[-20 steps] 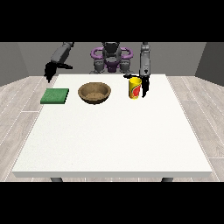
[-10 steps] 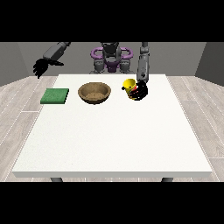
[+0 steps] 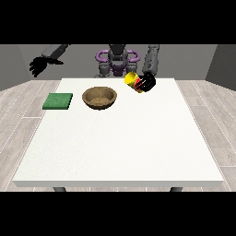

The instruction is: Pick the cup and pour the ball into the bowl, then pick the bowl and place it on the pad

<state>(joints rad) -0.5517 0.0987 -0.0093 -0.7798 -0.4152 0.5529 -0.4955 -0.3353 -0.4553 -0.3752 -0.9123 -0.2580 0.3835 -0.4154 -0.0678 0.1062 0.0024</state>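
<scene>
Now cup (image 3: 132,80) tilted, mouth toward bowl (image 3: 99,97); hand at view's right (image 3: 147,83) clasps it.

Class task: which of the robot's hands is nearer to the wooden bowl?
Left: the hand at the view's right holds the cup beside the bowl; the other hand hangs beyond the table's edge.

Ball not visible; cup (image 3: 132,80) base hidden by hand (image 3: 146,83) at view's right.

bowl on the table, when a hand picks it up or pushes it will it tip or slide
The wooden-looking bowl sits wide and low, so it probably won't tip. Its thick rim suggests it is stiff. On the smooth white table it may slide if pushed.
</scene>
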